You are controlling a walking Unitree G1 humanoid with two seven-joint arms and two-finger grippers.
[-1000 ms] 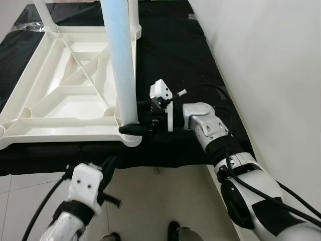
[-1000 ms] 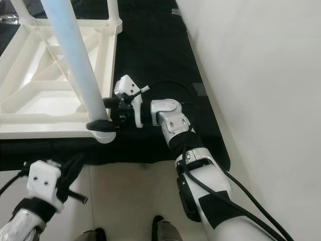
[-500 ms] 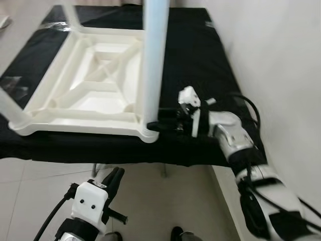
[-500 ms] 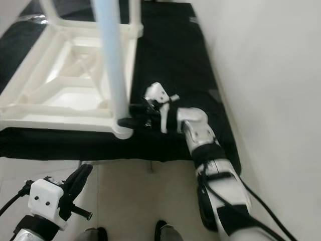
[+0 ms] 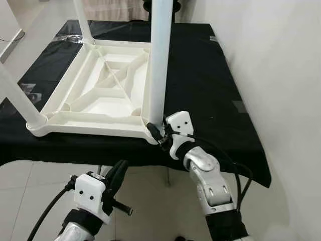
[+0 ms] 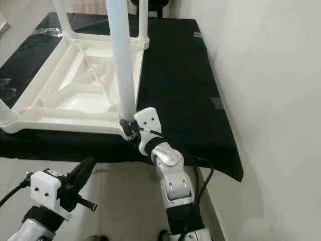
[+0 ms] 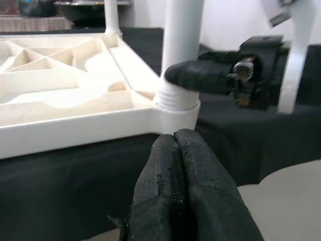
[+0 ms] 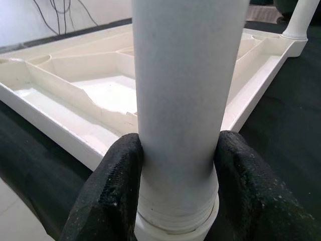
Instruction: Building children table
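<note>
Where the near corner of the upturned white table top [image 5: 95, 95] hangs at the edge of the black-covered bench [image 5: 210, 85], the right gripper [image 5: 158, 134] is clamped round the foot of the upright white leg [image 5: 159, 60], one black finger [image 8: 108, 196] each side of the tube, pressed just above the threaded collar where it meets the corner socket. So the leg sits directly between that gripper's fingers, rising straight up from them, w/ the ribbed underside of the top spreading away behind. Three more legs stand in the two far corners [image 6: 142, 17] and the near left corner [image 5: 17, 100].

The left gripper [image 5: 119, 173] hangs below the bench edge, in front of and lower than that same corner, fingers pressed together on nothing; from its wrist the socket and the right gripper's fingers are just ahead and above.

Vs. 1 s ago: the camera has pulled back and swung, so more of the bench and top shows. The right arm now reaches up from below the edge rather than lying in from the side across the cloth; grip is still on the leg's base. Left gripper is still below the corner.
</note>
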